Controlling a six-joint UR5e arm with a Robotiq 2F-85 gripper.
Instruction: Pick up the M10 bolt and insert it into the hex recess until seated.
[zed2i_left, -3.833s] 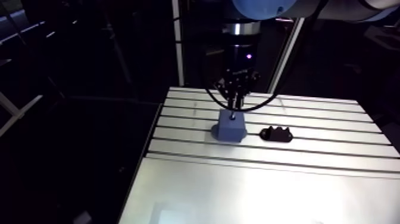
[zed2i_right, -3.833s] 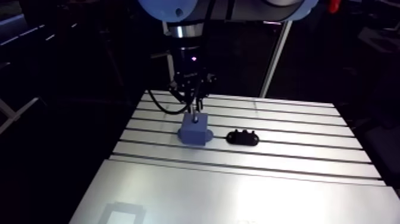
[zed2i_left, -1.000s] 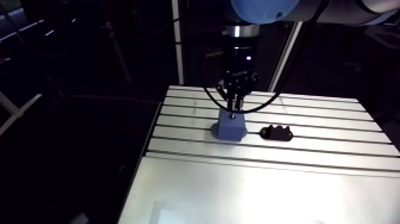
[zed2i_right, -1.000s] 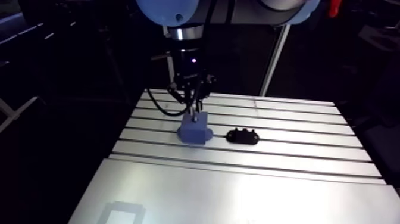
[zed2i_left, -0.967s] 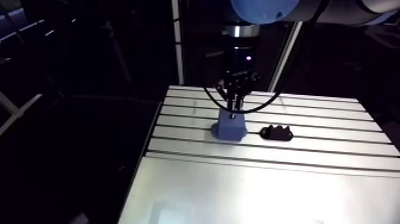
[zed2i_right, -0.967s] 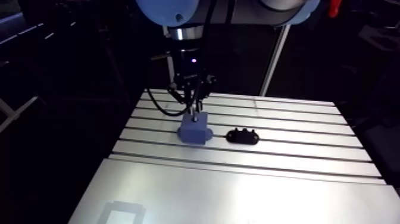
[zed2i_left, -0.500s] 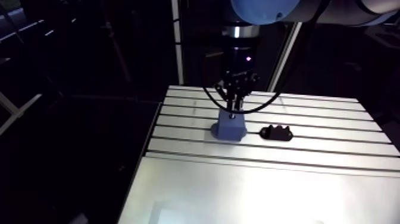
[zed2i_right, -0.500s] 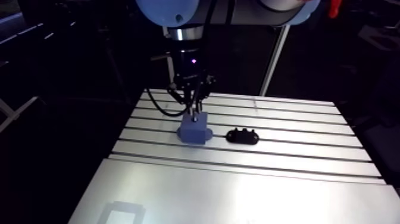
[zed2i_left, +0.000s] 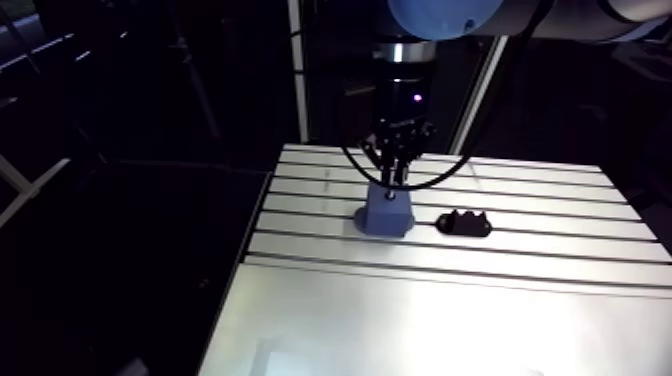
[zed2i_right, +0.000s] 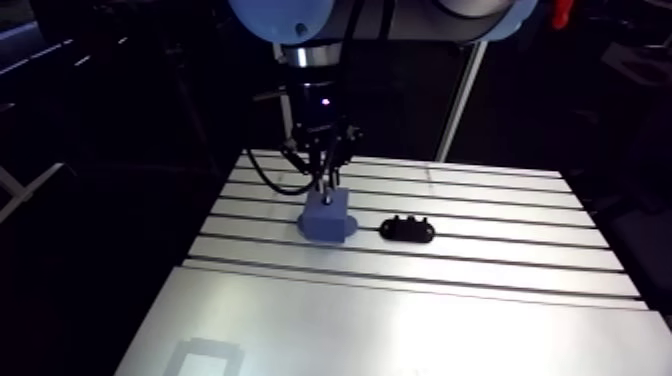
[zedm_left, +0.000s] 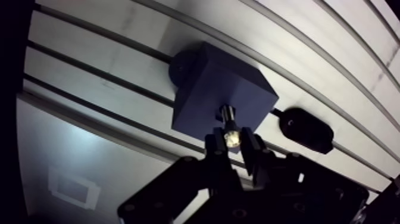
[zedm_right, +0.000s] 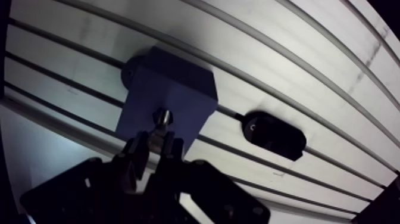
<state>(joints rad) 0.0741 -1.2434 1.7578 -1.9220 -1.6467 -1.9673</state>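
A slotted aluminium desk (zed2i_left: 450, 300) is seen, brightly lit, with dark parallel grooves running across its far half and a plain smooth plate forming its near half; a pale rectangular outline (zedm_left: 71, 190) is marked on that plate. A dark-blue plastic block (zed2i_left: 387, 214) with a hole in its top face is set on the grooved part, towards the left edge of the desk in the arm view, and a round foot is seen protruding at its base on either side. A low black oblong part with rounded ends (zed2i_left: 464, 223) is laid just beside the block, apart from it, over one of the grooves. The two-fingered black gripper (zedm_left: 233, 143) is held directly above the block and is closed on the bright steel M10 bolt (zedm_left: 230, 126), whose shank is clamped between the fingers while its head is pointed down into the hole. How deep the bolt sits cannot be told.
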